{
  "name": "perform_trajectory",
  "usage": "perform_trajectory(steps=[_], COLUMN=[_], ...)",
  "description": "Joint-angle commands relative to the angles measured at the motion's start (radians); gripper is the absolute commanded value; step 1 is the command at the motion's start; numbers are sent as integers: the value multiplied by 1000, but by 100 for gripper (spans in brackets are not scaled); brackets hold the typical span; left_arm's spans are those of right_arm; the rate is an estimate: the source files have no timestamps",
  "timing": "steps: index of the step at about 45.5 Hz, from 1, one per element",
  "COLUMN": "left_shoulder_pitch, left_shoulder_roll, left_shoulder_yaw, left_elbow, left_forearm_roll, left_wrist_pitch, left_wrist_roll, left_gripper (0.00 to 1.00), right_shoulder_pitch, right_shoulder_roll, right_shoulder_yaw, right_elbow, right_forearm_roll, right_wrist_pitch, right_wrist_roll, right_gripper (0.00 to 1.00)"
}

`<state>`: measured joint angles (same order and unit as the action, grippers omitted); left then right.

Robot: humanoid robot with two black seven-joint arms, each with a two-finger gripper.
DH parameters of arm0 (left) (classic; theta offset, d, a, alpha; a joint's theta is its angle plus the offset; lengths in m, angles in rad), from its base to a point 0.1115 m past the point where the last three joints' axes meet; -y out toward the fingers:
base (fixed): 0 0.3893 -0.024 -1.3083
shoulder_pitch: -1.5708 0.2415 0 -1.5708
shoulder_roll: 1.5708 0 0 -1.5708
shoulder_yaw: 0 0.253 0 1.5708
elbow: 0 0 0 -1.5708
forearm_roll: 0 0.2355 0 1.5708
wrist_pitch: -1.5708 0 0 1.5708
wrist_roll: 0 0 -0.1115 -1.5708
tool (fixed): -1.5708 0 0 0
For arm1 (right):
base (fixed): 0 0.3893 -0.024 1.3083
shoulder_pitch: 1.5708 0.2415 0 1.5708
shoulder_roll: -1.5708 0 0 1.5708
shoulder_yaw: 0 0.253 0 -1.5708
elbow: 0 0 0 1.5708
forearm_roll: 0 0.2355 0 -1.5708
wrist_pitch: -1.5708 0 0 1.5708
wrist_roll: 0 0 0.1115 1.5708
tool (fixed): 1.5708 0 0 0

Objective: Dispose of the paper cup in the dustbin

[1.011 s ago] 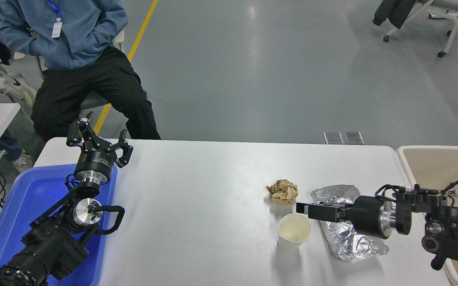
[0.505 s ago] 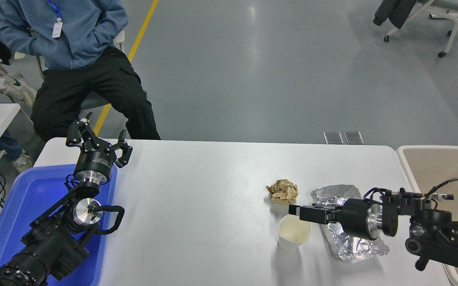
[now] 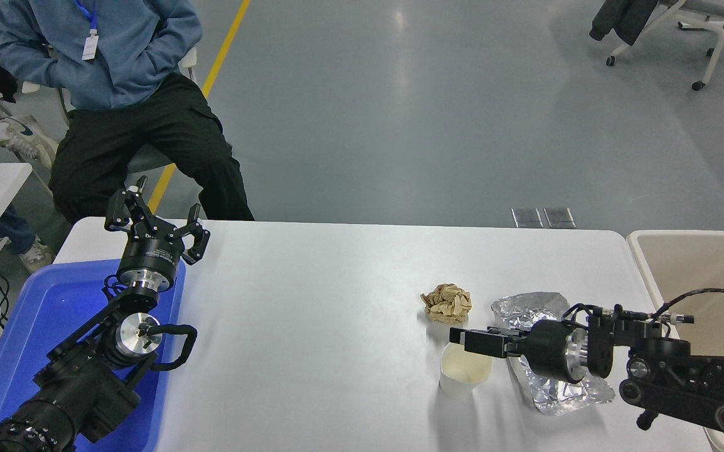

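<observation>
The paper cup [image 3: 462, 371] stands upright on the white table [image 3: 312, 326], at the front right, its cream inside showing. My right gripper [image 3: 463, 342] comes in low from the right and its tip lies over the cup's far rim. It is seen side-on, and whether it touches the cup I cannot tell. The beige dustbin [image 3: 701, 242] stands off the table's right end, partly hidden by my right arm. My left gripper [image 3: 155, 220] is parked open and empty over the blue tray [image 3: 48, 314] at the left.
A crumpled tan paper ball [image 3: 447, 302] lies just behind the cup. A crinkled silver foil tray [image 3: 541, 376] lies under my right wrist. A person [image 3: 111, 75] sits at the far left. Office chairs stand at the top right.
My right arm has moved left and slightly down, and its tip went from over the cup's far right rim to further left along it. The cup and the left arm have not moved.
</observation>
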<state>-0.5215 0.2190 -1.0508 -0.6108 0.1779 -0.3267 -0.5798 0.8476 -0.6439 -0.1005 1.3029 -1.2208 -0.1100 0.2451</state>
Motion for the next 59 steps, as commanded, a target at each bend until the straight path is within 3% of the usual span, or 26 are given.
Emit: perform_trajectory(steps=[1, 19, 33, 39, 44, 48, 59], left_shoulder_pitch=[0, 0, 0, 0, 0, 0, 0], left_shoulder_roll=[-1, -1, -1, -1, 0, 0, -1], left_shoulder_yaw=[0, 0, 0, 0, 0, 0, 0], left_elbow=[0, 0, 0, 0, 0, 0, 0], left_forearm_roll=[0, 0, 0, 0, 0, 0, 0], left_wrist_pitch=[0, 0, 0, 0, 0, 0, 0], left_wrist_roll=[0, 0, 0, 0, 0, 0, 2], left_gripper=[100, 100, 100, 100, 100, 100, 100], right_shoulder_pitch=[-13, -53, -91, -93, -96, -97, -93], right_shoulder_roll=[0, 4, 9, 10, 10, 10, -3], right_shoulder_yaw=[-7, -11, -10, -10, -11, -11, -10], right_elbow=[-16, -108, -111, -111, -111, -111, -99], right_forearm_roll=[-28, -152, -183, -183, -183, -184, -172], right_wrist_pitch=[-3, -31, -65, -65, -65, -62, -53], right_wrist_roll=[20, 97, 99, 99, 99, 97, 97], right_gripper=[99, 94, 78, 59, 37, 3, 0])
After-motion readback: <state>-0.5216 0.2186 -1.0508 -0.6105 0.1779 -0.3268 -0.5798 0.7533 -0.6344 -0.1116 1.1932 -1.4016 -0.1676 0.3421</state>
